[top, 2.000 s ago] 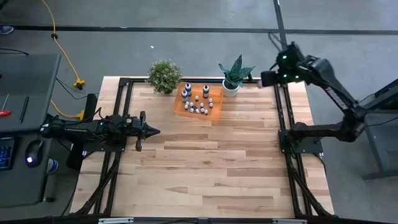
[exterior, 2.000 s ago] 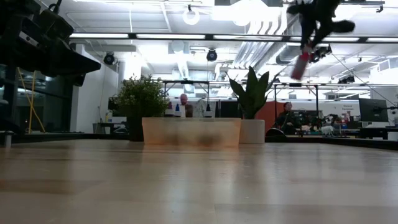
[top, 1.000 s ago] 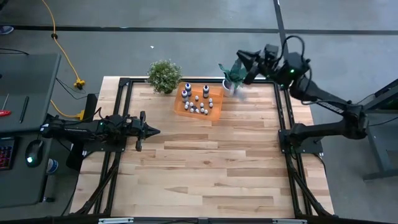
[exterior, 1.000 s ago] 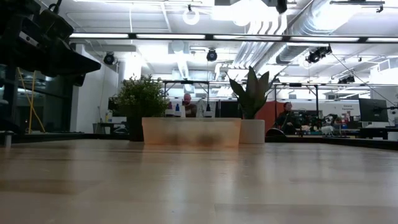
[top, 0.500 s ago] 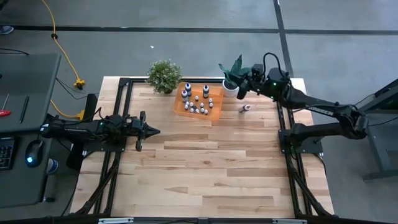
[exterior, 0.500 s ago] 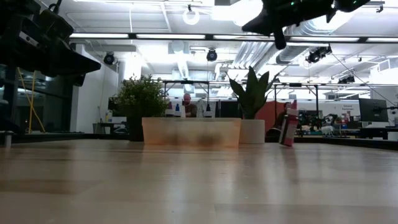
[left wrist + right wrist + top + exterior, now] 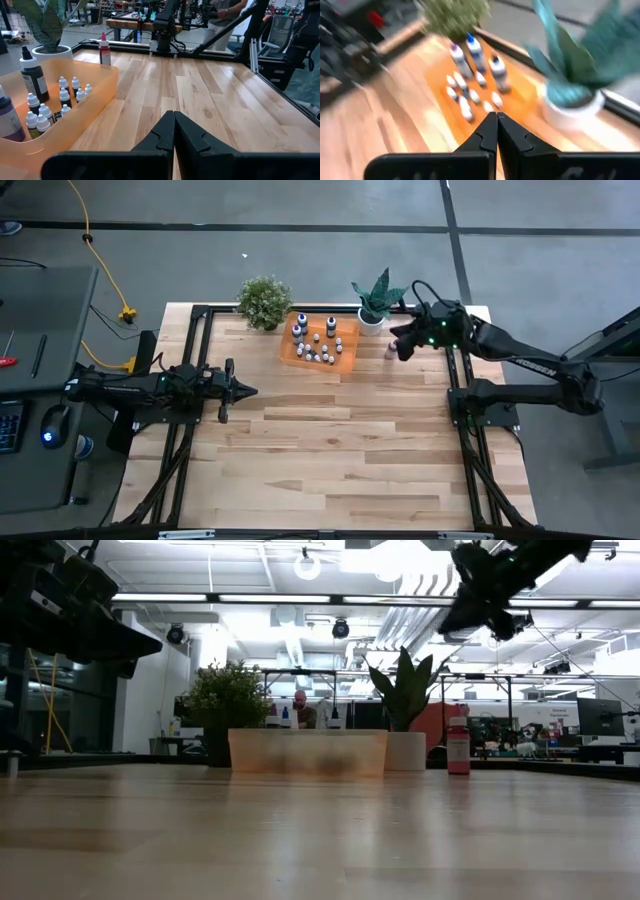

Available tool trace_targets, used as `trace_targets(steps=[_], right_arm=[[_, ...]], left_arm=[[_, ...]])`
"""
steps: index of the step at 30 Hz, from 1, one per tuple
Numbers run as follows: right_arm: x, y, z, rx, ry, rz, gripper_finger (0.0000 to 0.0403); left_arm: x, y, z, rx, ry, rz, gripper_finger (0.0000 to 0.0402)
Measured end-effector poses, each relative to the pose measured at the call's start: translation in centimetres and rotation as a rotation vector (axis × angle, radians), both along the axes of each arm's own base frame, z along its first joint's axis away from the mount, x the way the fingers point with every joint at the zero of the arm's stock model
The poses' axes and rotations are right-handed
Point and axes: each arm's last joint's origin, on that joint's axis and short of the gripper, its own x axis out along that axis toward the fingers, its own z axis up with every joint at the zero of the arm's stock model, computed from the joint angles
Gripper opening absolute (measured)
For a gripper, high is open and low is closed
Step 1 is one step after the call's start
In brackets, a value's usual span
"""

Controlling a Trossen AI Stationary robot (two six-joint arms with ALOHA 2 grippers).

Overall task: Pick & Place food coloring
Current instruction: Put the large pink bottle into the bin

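Right gripper is shut and empty, hanging above the pink bottle, which stands upright on the table between the orange tray and table edge. Left gripper is shut and empty, parked mid-left.

Both arms matte black, jointed tubular links; green indicator lights near right pincer; black cable loop above.

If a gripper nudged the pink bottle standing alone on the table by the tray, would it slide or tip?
The pink bottle stands upright, tall and narrow on a small base, so a high nudge would probably tip it. Round-bodied, it might then roll on the smooth wooden table. It looks small and likely light.
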Motion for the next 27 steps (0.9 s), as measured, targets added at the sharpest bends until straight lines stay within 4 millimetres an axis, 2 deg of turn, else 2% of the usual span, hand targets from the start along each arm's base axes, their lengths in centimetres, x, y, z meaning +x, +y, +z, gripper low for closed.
trace_targets(steps=[7, 15, 21, 27], right_arm=[[-1.9, 0.7, -1.4, 0.061, 0.211, -0.088, 0.0001], [-1.7, 0.2, -3.2, 0.190, 0.343, -0.125, 0.0028], [-0.3, -1.1, -4.2, 0.251, 0.423, -0.064, 0.0101], [1.6, -3.0, -2.8, 0.251, 0.517, -0.023, 0.0193]], left_arm=[[0.0, 0.0, 0.0, 0.000, 0.000, 0.000, 0.0000], [0.0, 0.0, 0.0, 0.000, 0.000, 0.000, 0.0000], [0.0, 0.0, 0.0, 0.000, 0.000, 0.000, 0.0000], [0.0, 0.0, 0.0, 0.000, 0.000, 0.000, 0.0000]])
